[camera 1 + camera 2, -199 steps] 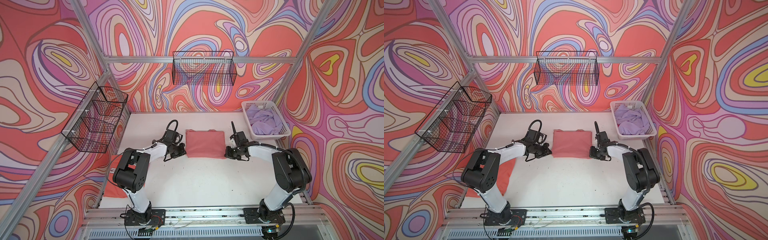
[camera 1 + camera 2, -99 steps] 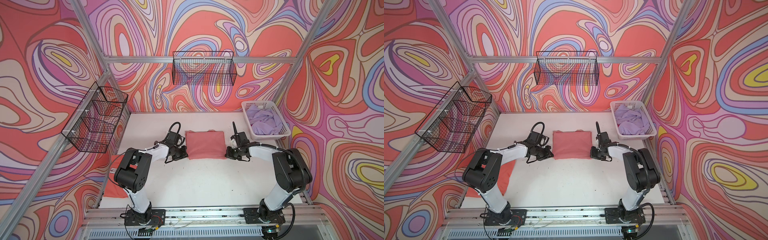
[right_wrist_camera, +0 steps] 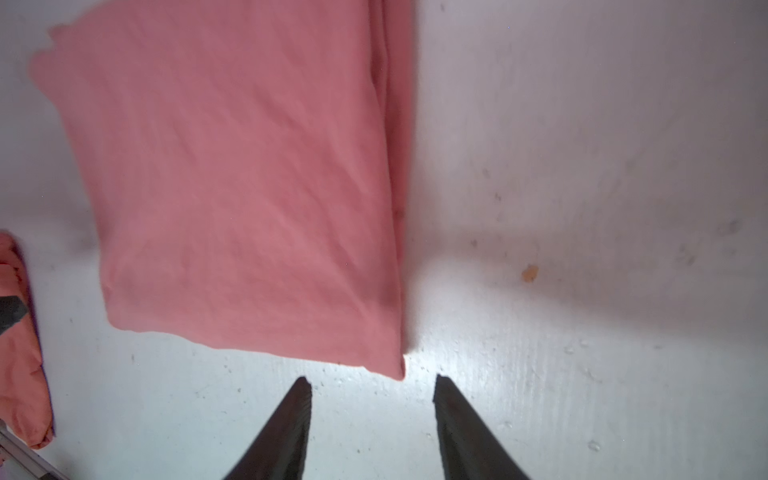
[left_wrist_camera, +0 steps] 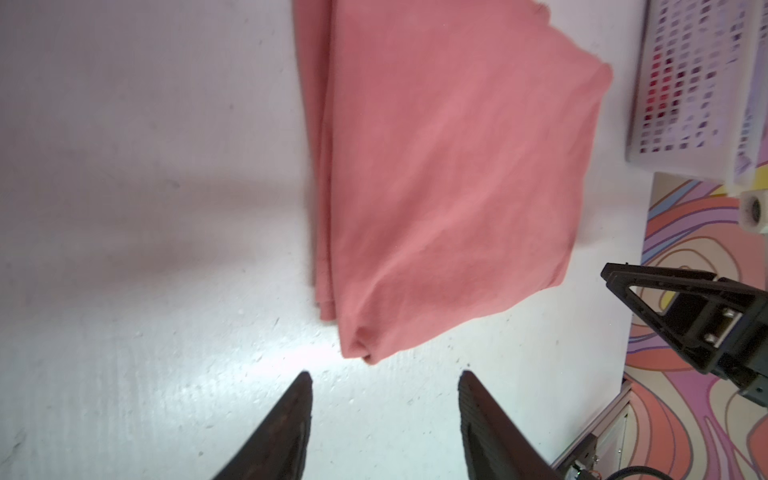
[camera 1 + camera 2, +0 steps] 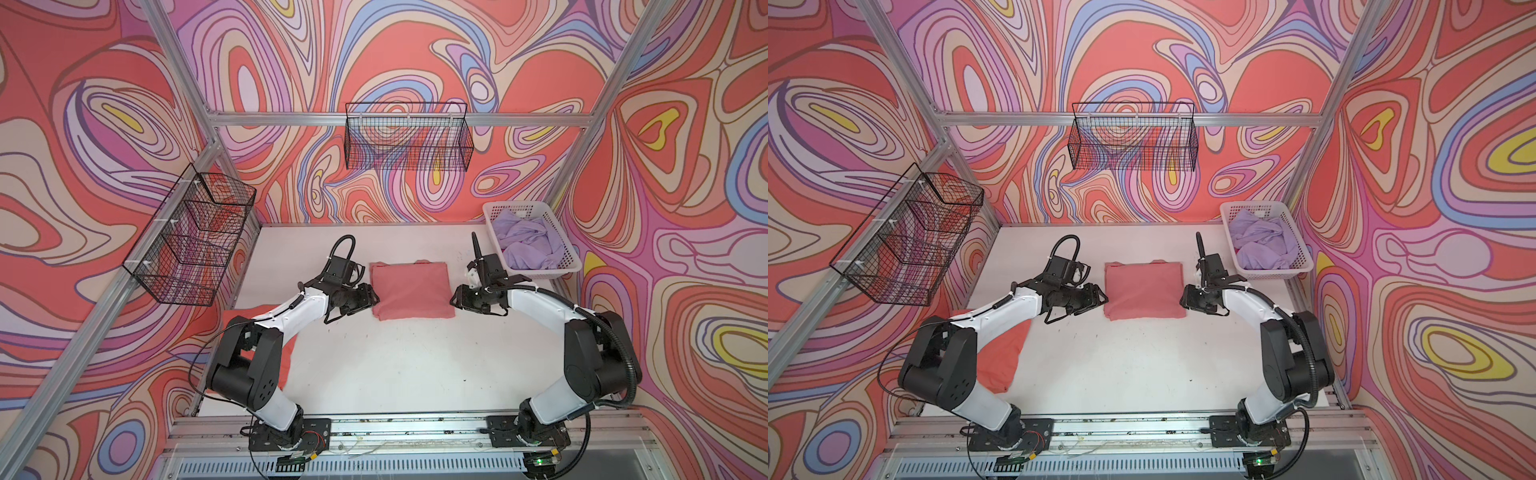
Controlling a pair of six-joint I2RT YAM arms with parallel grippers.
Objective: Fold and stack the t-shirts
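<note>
A dusty salmon-pink t-shirt [image 5: 411, 291] [image 5: 1144, 291] lies folded into a square in the middle of the white table. My left gripper [image 5: 375, 297] [image 5: 1104, 297] stands open just off its near left corner. My right gripper [image 5: 454, 297] [image 5: 1182, 300] is open off its near right corner. In the wrist views the pink shirt [image 4: 449, 166] [image 3: 232, 166] ends a little short of each open gripper [image 4: 384, 378] [image 3: 372, 380], and only bare table shows between the jaws. An orange-coral t-shirt [image 5: 1000, 353] [image 3: 16, 353] lies at the table's left edge, partly under the left arm. A lavender t-shirt [image 5: 528, 245] sits crumpled in the basket.
The white slatted basket [image 5: 559, 232] [image 4: 698, 83] stands at the back right corner, just behind the right wrist. Black wire baskets hang on the left wall [image 5: 191, 241] and the back wall [image 5: 407, 141]. White table surface [image 5: 399, 365] stretches in front of the pink shirt.
Both grippers have gone from shut to open at the pink shirt's near corners. The left gripper has risen a little. The folded shirt lies where it was.
</note>
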